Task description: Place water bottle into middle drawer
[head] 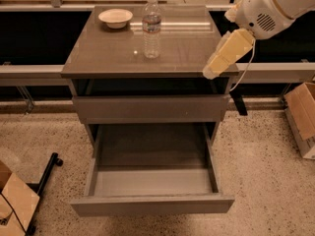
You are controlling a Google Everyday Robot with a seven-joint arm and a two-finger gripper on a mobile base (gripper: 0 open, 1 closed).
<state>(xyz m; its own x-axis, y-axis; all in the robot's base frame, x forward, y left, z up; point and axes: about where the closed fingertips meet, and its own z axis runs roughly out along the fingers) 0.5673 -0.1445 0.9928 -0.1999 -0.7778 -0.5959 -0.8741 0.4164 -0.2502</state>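
Clear plastic water bottle (151, 31), probably light and slick.
I'd grab the ribbed middle; end effector (212, 72) well right of it, can't tell if open.

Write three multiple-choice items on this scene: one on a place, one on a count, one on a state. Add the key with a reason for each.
1. Where is the water bottle?
A. on the floor
B. upright on the cabinet top
C. on a chair

2. How many bowls stand on the cabinet top?
A. none
B. one
C. three

3. The middle drawer is:
A. shut flush
B. pulled open
C. removed from the cabinet

Key:
1 B: it stands right of the bowl, apart from the gripper, which is at the top's front right corner.
2 B: a single cream bowl shows.
3 B: its inner floor is in view.
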